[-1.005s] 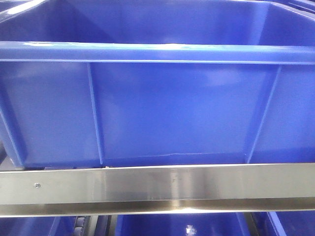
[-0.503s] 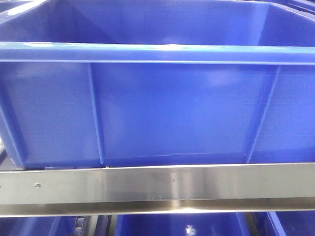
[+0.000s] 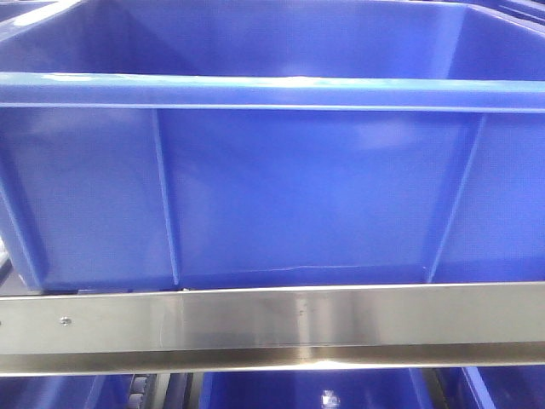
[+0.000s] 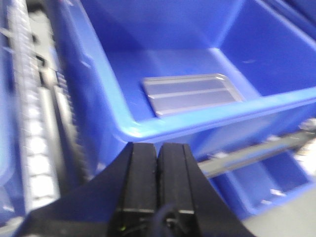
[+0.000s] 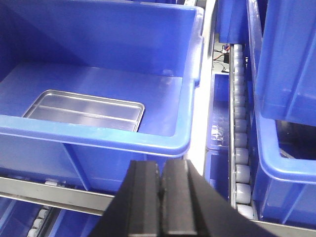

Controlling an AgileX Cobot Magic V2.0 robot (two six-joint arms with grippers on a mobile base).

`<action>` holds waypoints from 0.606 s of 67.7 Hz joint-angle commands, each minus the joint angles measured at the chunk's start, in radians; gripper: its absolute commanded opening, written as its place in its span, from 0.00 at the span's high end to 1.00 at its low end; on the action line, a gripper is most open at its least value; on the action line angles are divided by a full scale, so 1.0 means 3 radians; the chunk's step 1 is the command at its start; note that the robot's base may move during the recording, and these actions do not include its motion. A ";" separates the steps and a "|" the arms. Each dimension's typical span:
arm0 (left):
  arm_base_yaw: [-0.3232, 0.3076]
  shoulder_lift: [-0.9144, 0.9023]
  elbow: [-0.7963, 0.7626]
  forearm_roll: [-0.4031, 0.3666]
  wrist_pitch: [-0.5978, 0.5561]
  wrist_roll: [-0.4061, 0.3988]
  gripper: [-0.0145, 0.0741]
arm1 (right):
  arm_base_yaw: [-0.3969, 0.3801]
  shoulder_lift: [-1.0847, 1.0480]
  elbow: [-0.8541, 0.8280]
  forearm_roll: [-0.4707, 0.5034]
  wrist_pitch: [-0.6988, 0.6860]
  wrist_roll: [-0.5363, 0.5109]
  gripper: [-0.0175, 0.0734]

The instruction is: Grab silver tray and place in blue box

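Steel shelf rail (image 3: 272, 328) spans the front view beneath the blue box (image 3: 272, 170); its inside is hidden. From my left wrist, my left gripper (image 4: 158, 163) is closed and empty outside the near rim, since the silver tray (image 4: 190, 94) lies flat inside. From my right wrist, my right gripper (image 5: 160, 182) is closed too, beside roller tracks (image 5: 239, 138).

silver tray (image 5: 84, 114): shiny rectangular metal, rounded corners, flared rim, two long raised ridges; lies flat, right side up, on the box floor, nearer the front wall.
blue box (image 5: 177, 140): large solid-blue plastic crate, thick rolled rim, vertical wall ribs; upright, open-topped, holding the tray.
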 commanded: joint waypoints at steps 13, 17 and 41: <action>-0.0004 0.0028 -0.0087 -0.0013 -0.0263 0.0007 0.95 | -0.0006 0.0045 -0.0079 -0.0101 -0.0285 -0.0039 0.75; -0.0004 0.0028 -0.0087 -0.0013 -0.0263 0.0007 0.95 | -0.0006 0.0045 -0.0079 -0.0101 -0.0285 -0.0039 0.75; 0.0369 -0.0103 0.0098 -0.0244 -0.0386 0.0243 0.95 | -0.0006 0.0045 -0.0079 -0.0101 -0.0285 -0.0039 0.75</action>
